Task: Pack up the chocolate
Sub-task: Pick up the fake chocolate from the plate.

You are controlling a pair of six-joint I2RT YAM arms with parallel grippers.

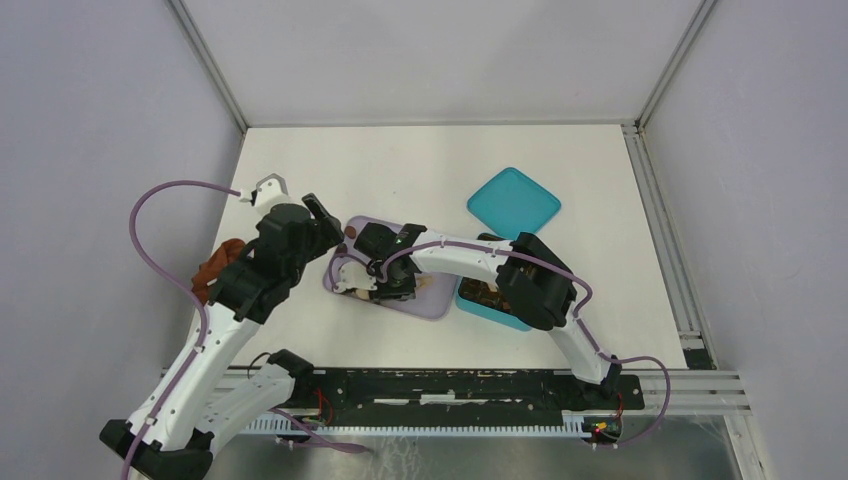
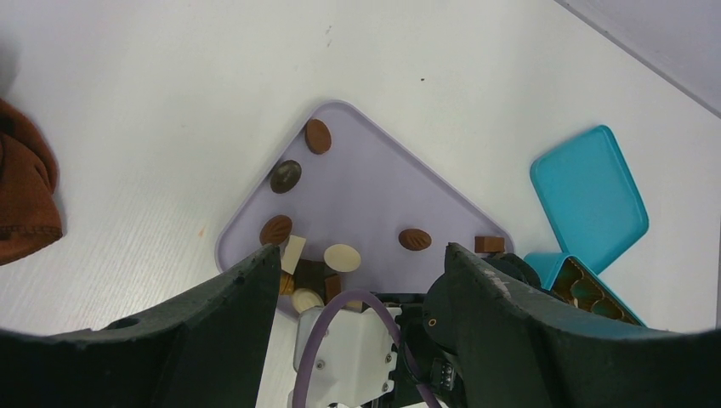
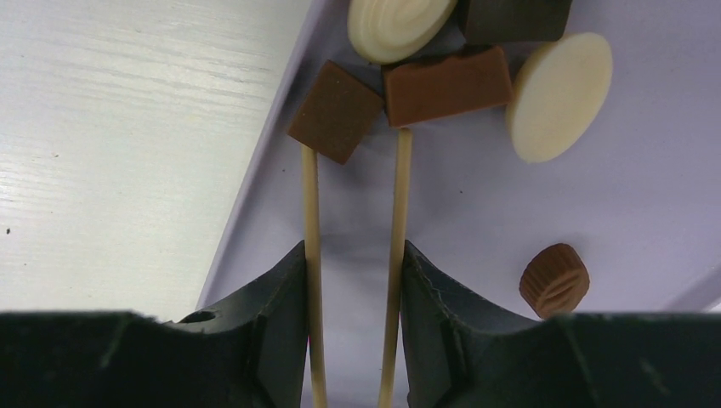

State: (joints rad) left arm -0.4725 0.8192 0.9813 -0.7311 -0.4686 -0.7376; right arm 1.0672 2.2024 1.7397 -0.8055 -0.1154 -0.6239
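Chopsticks (image 3: 395,255) pinched between fingers of right gripper (image 3: 353,327), tips at edge of tray (image 3: 442,221), straddling gap between two brown chocolates (image 3: 336,110). Right tip touches rectangular piece (image 3: 446,83), probably. Good pick: centre tips on one piece, squeeze evenly, lift straight. Left gripper (image 2: 361,297) hovers spread, empty, above tray. Other chocolates scattered farther across tray; box (image 1: 490,300) beside it, partly filled, lid (image 1: 513,202) beyond.

Counter (image 3: 110,127): white, matt, fine wood-like grain. Tray (image 3: 646,195): smooth lilac plastic, satin. Chocolate (image 3: 557,95): matt, some pieces ridged. Chopsticks (image 3: 311,212): pale wood look. Cloth (image 2: 25,200): rust-brown, soft nap. Box lid (image 2: 588,200): smooth teal plastic.
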